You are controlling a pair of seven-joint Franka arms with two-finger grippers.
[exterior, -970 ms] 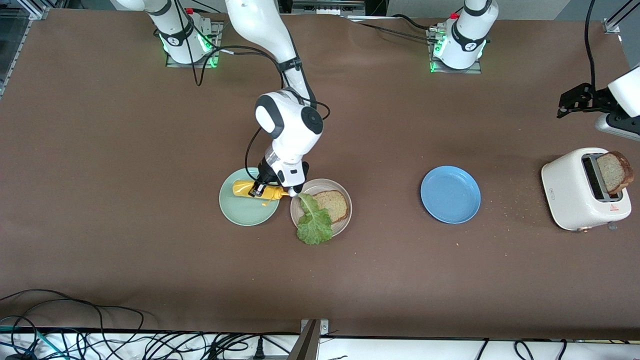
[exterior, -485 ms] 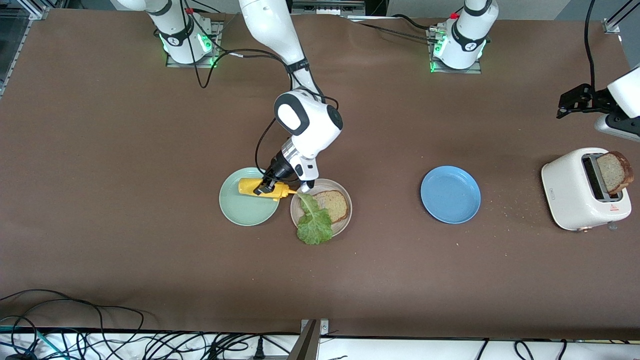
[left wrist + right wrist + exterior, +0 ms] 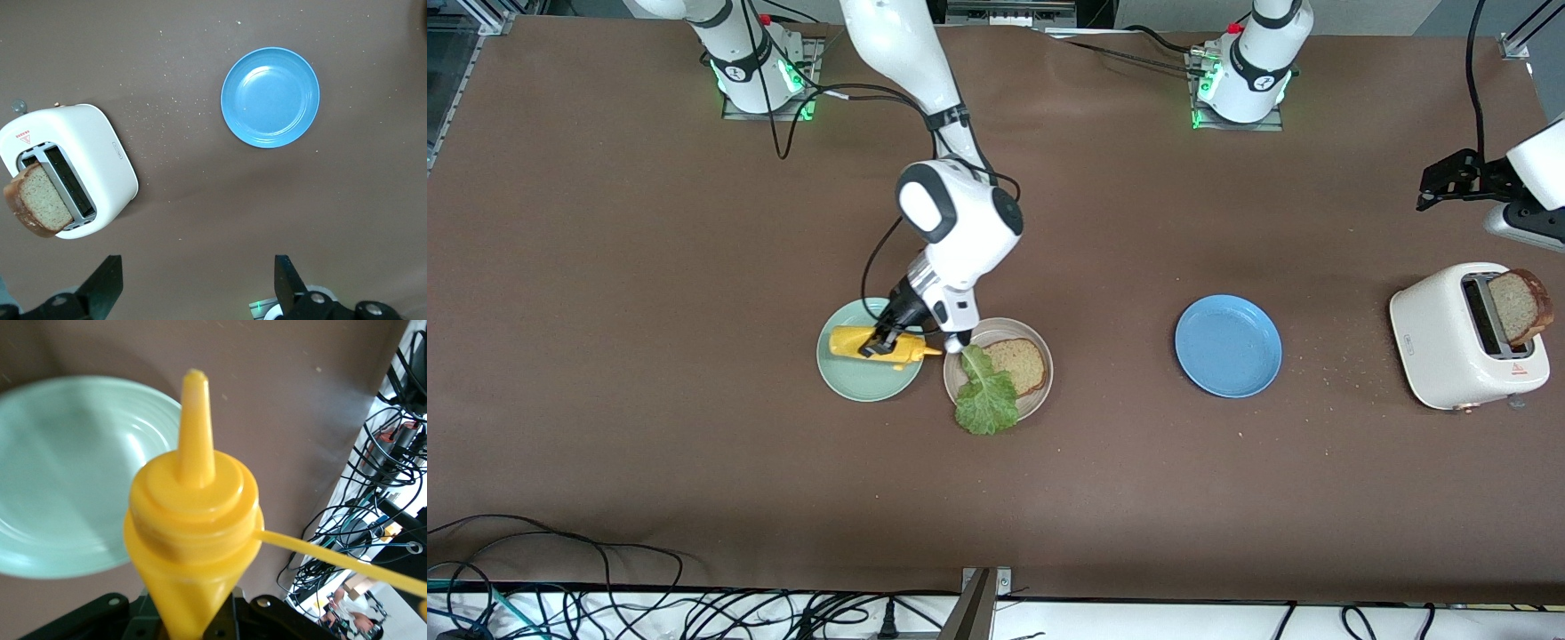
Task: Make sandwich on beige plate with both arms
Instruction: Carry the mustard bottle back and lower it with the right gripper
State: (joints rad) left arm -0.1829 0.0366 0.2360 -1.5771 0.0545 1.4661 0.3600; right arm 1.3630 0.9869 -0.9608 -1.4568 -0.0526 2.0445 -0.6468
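Toward the right arm's end of the table: mint-green plate (image 3: 852,380), with a yellow squeeze bottle (image 3: 843,341) over it, lying on its side. Right gripper (image 3: 882,342) clamped across the bottle's middle, fingers pressed into the soft body. Grip likely at mid-body so the bottle balances and can be squeezed. Nozzle aimed at the beige plate next door, which suggests sauce for the open sandwich. The bottle hangs above the green plate, clear of it. Right wrist view looks straight down the nozzle, with the green plate off to one side underneath.

Just beside the green plate, toward the left arm's end: beige plate (image 3: 1042,384), holding one bread slice (image 3: 1021,363) laid flat. Lettuce leaf (image 3: 985,402) partly over the slice, stem end toward the nozzle, ruffled end spilling over the rim nearer the front camera. Sandwich about half built, no top slice yet.

Well apart from these: blue plate (image 3: 1227,347), nothing on it.

Near the left arm's end: white toaster (image 3: 1440,342) with a second slice (image 3: 1520,305) standing up out of the slot, probably the lid of the sandwich. Crumbs scattered between toaster and blue plate.

Above the toaster: left gripper (image 3: 1449,182), fingers spread wide, holding nothing. Waits there, well placed to come down on the raised slice.
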